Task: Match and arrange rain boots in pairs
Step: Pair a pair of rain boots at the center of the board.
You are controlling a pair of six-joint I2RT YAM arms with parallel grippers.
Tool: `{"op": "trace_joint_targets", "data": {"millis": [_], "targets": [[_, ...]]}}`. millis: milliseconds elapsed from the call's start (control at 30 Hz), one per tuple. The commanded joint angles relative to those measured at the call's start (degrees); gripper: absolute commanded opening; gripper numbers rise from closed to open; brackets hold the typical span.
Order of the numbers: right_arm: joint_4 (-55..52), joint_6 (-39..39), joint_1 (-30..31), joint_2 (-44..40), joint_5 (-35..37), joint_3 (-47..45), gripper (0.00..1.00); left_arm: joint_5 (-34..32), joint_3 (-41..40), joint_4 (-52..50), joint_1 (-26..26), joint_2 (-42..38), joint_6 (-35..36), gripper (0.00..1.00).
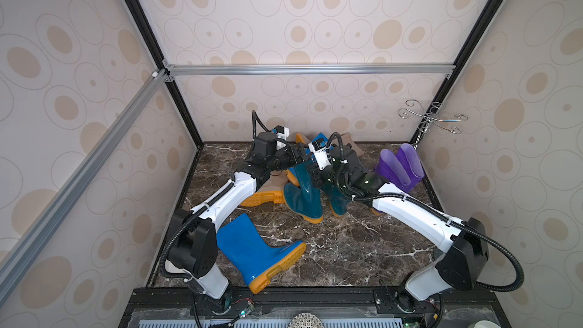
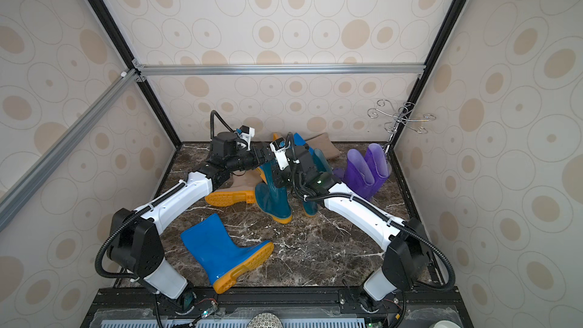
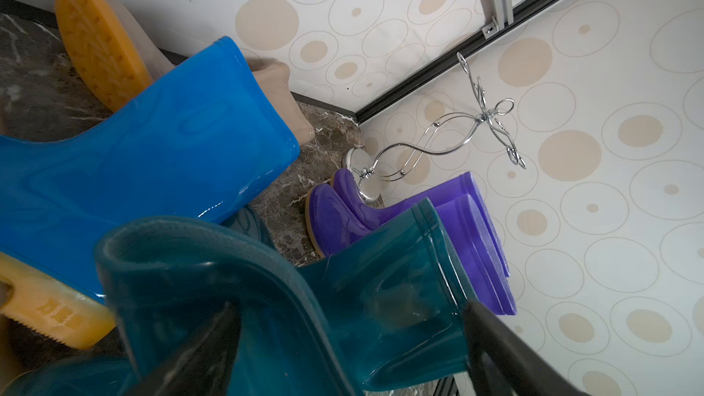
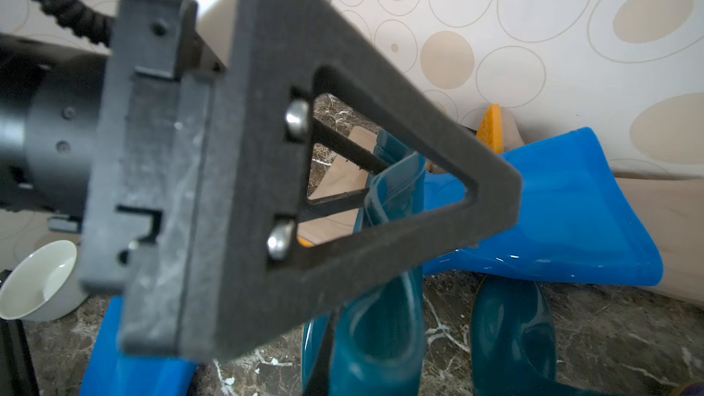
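Observation:
A dark teal rain boot (image 1: 302, 198) leans on the marble floor mid-table, and my right gripper (image 1: 314, 174) is shut on its cuff (image 4: 384, 329). My left gripper (image 3: 350, 314) is open, its fingers (image 3: 503, 348) wide apart on either side of that cuff's wall. The second teal boot (image 1: 337, 205) stands just to the right. A purple pair (image 1: 399, 165) stands at the back right. One bright blue boot (image 1: 255, 247) lies near the front and another (image 3: 152, 158) lies at the back. A beige boot (image 1: 271, 189) lies under my left arm, and another (image 2: 325, 146) lies against the back wall.
A chrome hook stand (image 1: 432, 118) stands in the back right corner behind the purple boots. Patterned walls and a black frame close in the floor on three sides. A white bowl (image 4: 42, 280) sits off the front edge.

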Motion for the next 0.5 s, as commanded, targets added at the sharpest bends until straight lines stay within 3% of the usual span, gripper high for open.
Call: {"op": "trace_joint_targets", "data": {"millis": [0,100,200,233,333,367,467], "targets": [[7.56,-5.27,1.23,-3.3,-0.23,-2.03,0.0,0.56,-1.71,-1.85,0.63,0.2,-0.57,0.85],[7.53,-7.21,1.37,-3.33,-1.31,-2.39,0.0,1.89,-2.8,-0.25,0.7,0.98,-1.09,0.53],[5.9,-8.0,1.43,-3.49,-1.38,-1.51,0.01,3.65,-3.37,2.07,0.63,1.54,-1.61,0.12],[4.49,-7.79,1.41,-3.88,-0.87,-0.79,0.07,3.65,-3.05,2.12,0.67,1.62,-1.21,0.0],[-4.08,-7.24,1.41,-6.16,1.08,3.9,0.4,4.05,-1.59,1.43,0.6,1.2,0.22,0.0],[-7.31,-7.08,1.41,-7.51,2.6,5.6,0.47,4.04,-1.02,0.87,0.48,0.97,0.94,0.0],[-15.64,-5.21,1.19,-11.37,9.76,9.4,0.56,3.92,0.77,-1.12,-0.33,0.53,3.41,0.0]]}}
